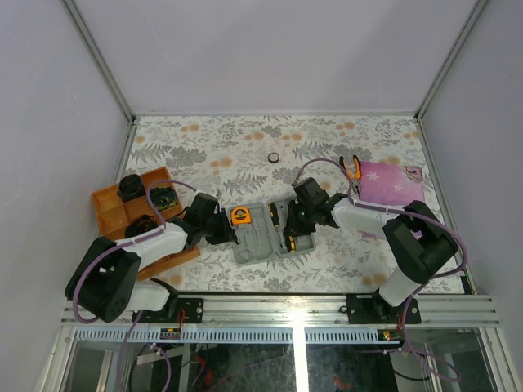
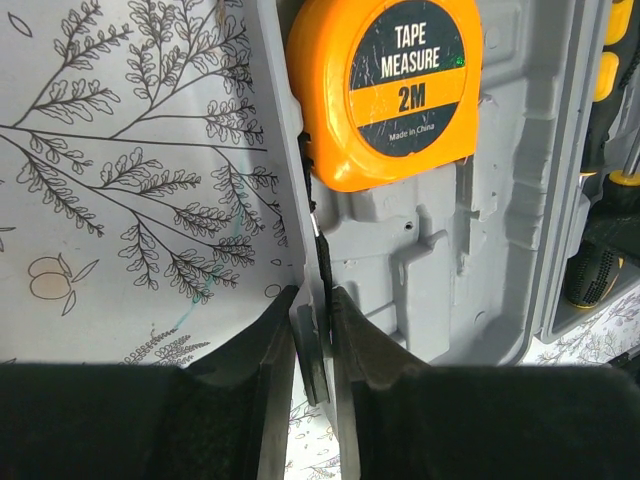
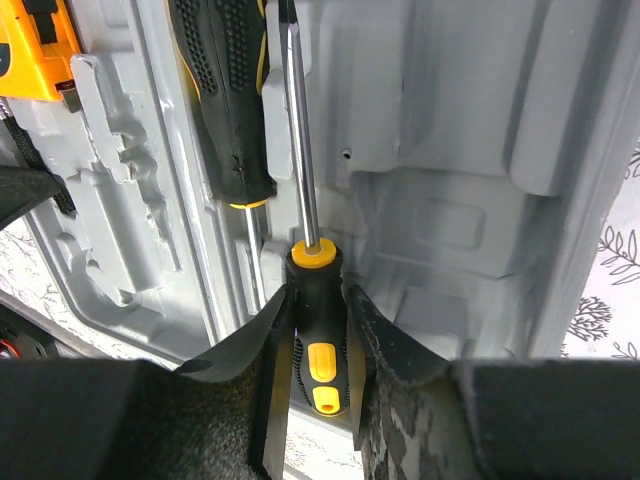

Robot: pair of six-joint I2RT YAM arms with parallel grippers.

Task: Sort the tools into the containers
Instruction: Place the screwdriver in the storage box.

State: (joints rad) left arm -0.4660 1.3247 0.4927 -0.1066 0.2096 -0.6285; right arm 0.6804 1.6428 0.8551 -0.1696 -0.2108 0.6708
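Apparently left end effector pinches tool case.

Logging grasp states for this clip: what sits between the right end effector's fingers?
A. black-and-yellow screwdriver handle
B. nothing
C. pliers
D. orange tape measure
A: the right wrist view shows the right end effector closed around the handle of the screwdriver inside the grey case; the tape measure sits in the other half, and the pliers lie by the purple cloth.
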